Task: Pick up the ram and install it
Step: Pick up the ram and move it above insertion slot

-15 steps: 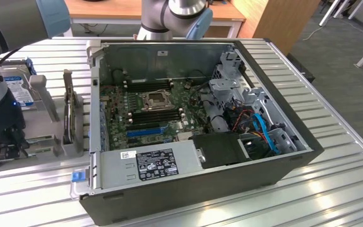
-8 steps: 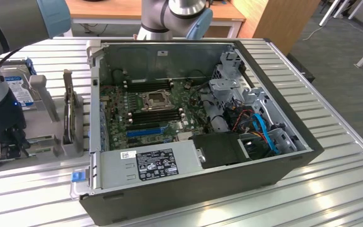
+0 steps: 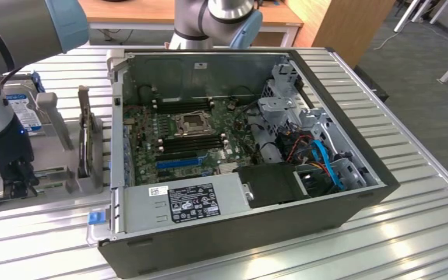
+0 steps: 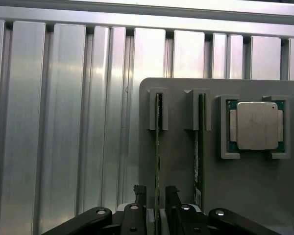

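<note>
Ram (image 4: 158, 156): thin grn stick, edge-on

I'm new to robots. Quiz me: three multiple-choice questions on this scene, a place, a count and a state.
1. Where does the processor chip sit? A in the grey holder; B on the floor; C in a person's hand.
2. How many ram sticks stand in that holder? A one; B two; C four.
3. How is the gripper? A shut on the chip; B shut on nothing; C open, astride one of the ram sticks.
1A, it lies in the holder's recess; 2B, two slots hold sticks; 3C, fingers flank one stick, gaps showing.
</note>
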{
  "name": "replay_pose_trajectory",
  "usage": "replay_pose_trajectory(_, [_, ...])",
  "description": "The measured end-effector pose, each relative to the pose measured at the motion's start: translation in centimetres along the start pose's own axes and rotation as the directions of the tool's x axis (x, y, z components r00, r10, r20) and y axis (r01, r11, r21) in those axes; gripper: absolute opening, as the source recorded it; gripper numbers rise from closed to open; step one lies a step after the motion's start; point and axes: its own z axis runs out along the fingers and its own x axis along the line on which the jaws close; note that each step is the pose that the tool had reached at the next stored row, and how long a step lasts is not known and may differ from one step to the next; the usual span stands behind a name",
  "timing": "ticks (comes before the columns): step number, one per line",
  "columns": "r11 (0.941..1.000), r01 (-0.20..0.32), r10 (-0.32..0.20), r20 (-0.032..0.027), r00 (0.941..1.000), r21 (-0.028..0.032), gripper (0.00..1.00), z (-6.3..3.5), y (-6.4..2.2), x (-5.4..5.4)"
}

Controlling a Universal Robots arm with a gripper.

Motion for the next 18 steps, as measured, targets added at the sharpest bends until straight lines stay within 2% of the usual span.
replay_pose_trajectory(15, [1.0000,0.000,0.000,0.0000,1.0000,-0.0001,0.29,0.15,-0.01,-0.02])
replay_pose_trajectory(17, [1.0000,0.000,0.000,-0.0001,1.0000,0.0000,0.28,0.15,-0.01,-0.02])
replay_pose_trajectory(18, [1.0000,0.000,0.000,-0.0001,1.0000,-0.0001,0.21,0.15,0.00,-0.02])
